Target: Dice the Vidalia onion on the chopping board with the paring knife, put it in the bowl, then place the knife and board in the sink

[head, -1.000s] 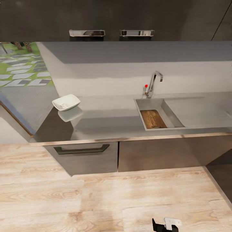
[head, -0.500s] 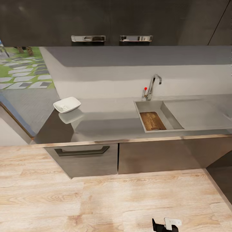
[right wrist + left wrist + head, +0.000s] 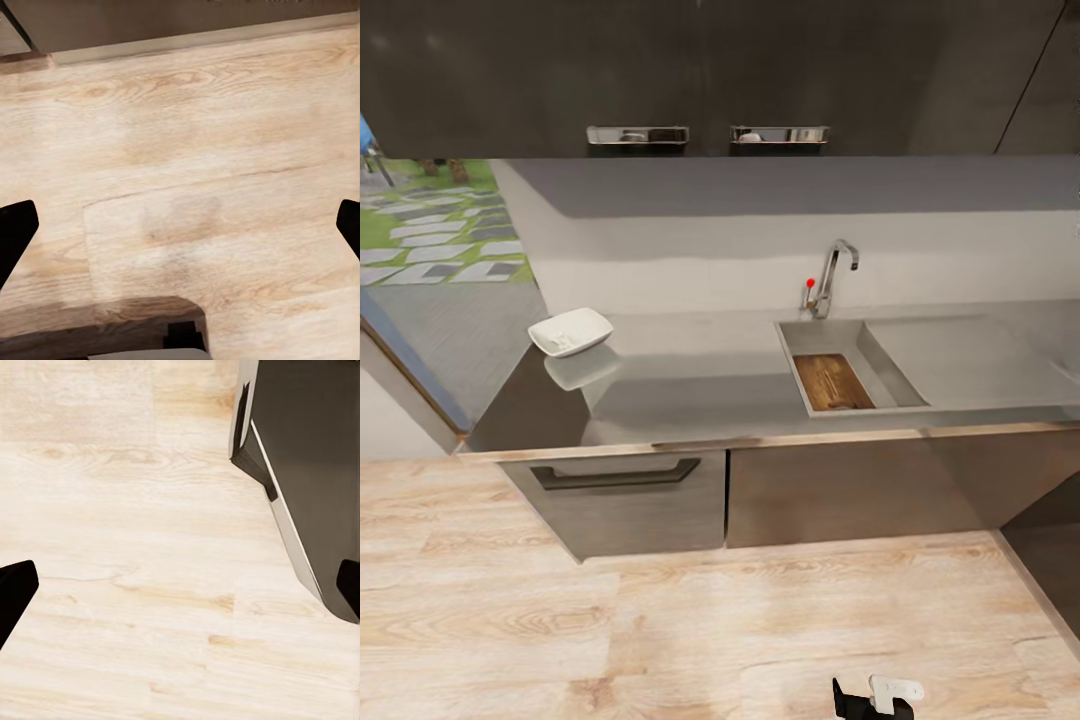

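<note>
Two task objects sit where the task wants them: the chopping board (image 3: 833,382) lies flat inside the sink (image 3: 800,340) basin, filling its near part below the faucet (image 3: 832,276), and the bowl (image 3: 570,331) rests on the countertop (image 3: 700,385) far off toward the counter's left end, mirrored in the glossy slab. Whatever the bowl holds is too small to make out, and the paring knife cannot be made out in the basin. With the board lying in the basin, the task reads as at or near its end, the robot standing back from the cabinets (image 3: 620,495) on the wooden floor (image 3: 660,640). Both arms hang low, cameras aimed at floorboards; the left gripper (image 3: 180,589) and right gripper (image 3: 180,229) each show dark fingertips at opposite edges, jaws spread wide with nothing between them
</note>
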Tool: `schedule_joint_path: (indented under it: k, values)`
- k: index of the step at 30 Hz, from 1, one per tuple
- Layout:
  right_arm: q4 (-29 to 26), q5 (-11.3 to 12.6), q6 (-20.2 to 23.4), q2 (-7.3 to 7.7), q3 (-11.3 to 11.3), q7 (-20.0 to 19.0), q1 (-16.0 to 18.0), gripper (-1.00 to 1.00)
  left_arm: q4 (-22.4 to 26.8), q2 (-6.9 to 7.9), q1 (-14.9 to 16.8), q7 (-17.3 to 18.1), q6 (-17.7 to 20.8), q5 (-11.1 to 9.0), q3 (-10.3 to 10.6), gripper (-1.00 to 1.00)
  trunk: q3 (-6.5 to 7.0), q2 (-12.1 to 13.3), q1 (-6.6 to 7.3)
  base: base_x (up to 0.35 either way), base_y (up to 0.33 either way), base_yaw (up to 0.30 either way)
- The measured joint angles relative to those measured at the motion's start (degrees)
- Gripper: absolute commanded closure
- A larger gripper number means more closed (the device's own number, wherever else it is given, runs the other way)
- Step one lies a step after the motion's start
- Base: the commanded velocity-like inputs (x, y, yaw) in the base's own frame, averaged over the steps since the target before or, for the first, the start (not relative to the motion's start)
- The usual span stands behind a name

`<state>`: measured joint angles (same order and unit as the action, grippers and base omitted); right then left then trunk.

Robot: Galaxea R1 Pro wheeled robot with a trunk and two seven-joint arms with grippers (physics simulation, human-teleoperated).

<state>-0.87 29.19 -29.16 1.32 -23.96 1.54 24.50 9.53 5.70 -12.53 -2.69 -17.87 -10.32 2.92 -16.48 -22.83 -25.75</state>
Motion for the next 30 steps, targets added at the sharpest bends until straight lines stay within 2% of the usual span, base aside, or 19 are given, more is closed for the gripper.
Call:
schedule_joint_path:
  k: [30]
  values:
    - [0.0, 0.0, 0.0, -0.03, 0.0, 0.1, 0.0, -1.00, 0.0, 0.00, 0.0, 0.0, 0.0, 0.0, 0.0, -1.00, 2.73, 0.0, 0.00, 0.000, 0.000, 0.000]
